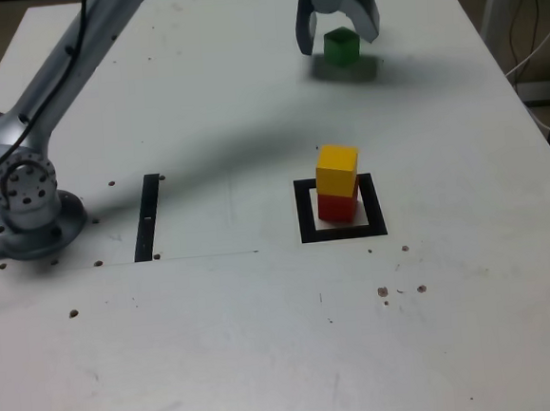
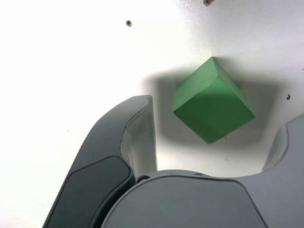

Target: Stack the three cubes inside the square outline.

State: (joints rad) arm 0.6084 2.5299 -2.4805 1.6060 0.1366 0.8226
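Two cubes are already stacked: the yellow cube sits on the red cube inside the square outline, right of frame centre. The green cube remains on the worktop near the top edge, between the fingers of the wide-open gripper, not yet held.

A small matte green cube is sitting on the white table between the dark grey gripper's spread jaws, touching neither.
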